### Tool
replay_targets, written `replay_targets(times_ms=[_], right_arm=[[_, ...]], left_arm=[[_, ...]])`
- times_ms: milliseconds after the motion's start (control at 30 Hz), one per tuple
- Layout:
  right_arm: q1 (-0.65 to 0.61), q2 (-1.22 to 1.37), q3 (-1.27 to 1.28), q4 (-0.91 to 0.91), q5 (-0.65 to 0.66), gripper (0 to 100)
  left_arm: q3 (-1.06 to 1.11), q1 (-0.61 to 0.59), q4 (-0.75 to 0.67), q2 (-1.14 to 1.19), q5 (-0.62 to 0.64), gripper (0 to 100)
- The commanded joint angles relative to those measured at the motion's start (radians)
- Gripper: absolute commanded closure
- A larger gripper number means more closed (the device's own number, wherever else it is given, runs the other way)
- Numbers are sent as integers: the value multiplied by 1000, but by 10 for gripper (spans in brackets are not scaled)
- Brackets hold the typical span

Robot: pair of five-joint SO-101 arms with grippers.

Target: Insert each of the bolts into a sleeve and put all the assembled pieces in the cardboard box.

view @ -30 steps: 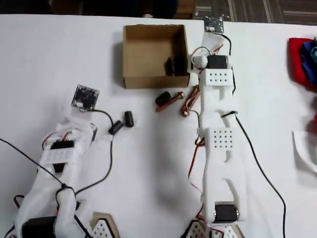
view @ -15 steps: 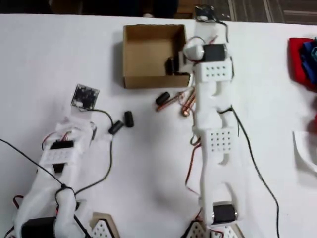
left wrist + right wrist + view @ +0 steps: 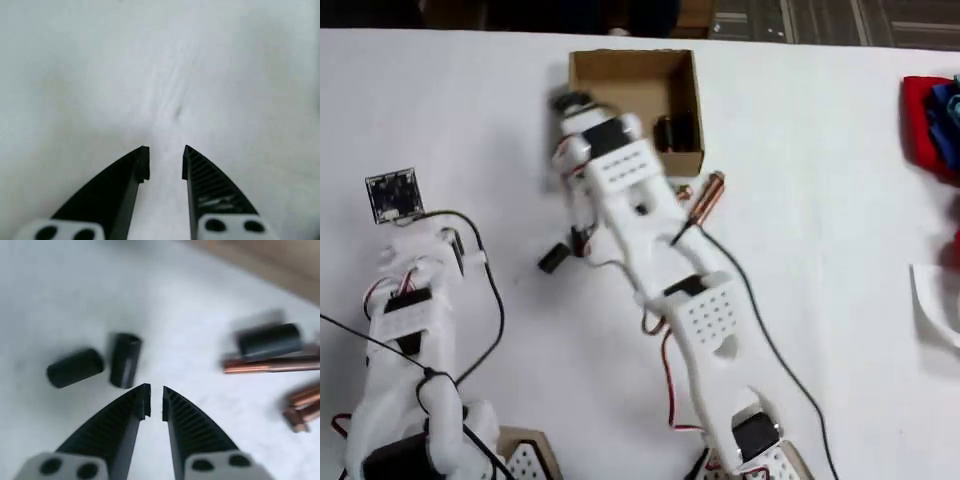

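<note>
The cardboard box [image 3: 588,70] stands at the back centre with a black sleeved piece [image 3: 676,131] inside. My right arm [image 3: 620,170] lies across the table in front of the box. My right gripper [image 3: 156,402] hangs just above the table, open by a narrow gap and holding nothing, close to two loose black sleeves [image 3: 75,368] [image 3: 125,360]. Farther off lie a sleeve [image 3: 270,340] beside a copper bolt [image 3: 272,364], and more bolts [image 3: 300,405]. One sleeve [image 3: 553,257] and a bolt [image 3: 708,192] lie beside the arm. My left gripper [image 3: 165,162] is open over bare white table.
My left arm [image 3: 410,300] stands at the left side, its cable [image 3: 485,270] looping beside it. Red and blue cloth [image 3: 932,110] lies at the right edge, with a white object [image 3: 935,300] below it. The table's far edge runs just behind the box.
My right arm swung left from the box's right side to the box's front left corner, over the loose sleeves. My left arm moved left, away from the sleeves.
</note>
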Motion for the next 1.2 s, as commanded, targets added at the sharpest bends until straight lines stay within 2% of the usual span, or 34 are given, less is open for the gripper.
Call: replay_targets(times_ms=[0, 700, 900, 967, 1000, 1167], right_arm=[[-38, -64, -2, -1, 3, 931], [-50, 173, -11, -208, 2, 916], [-44, 193, -12, -200, 9, 926], [-30, 183, -12, -189, 9, 983], [-27, 176, -12, -183, 9, 980], [-10, 41, -12, -76, 34, 976]], left_arm=[[-2, 17, -18, -3, 8, 862], [-2, 18, -18, -3, 8, 864], [-2, 18, -18, -3, 8, 864], [-2, 18, -18, -3, 8, 864], [-2, 18, -18, -3, 8, 864], [-2, 20, -17, -3, 8, 864]])
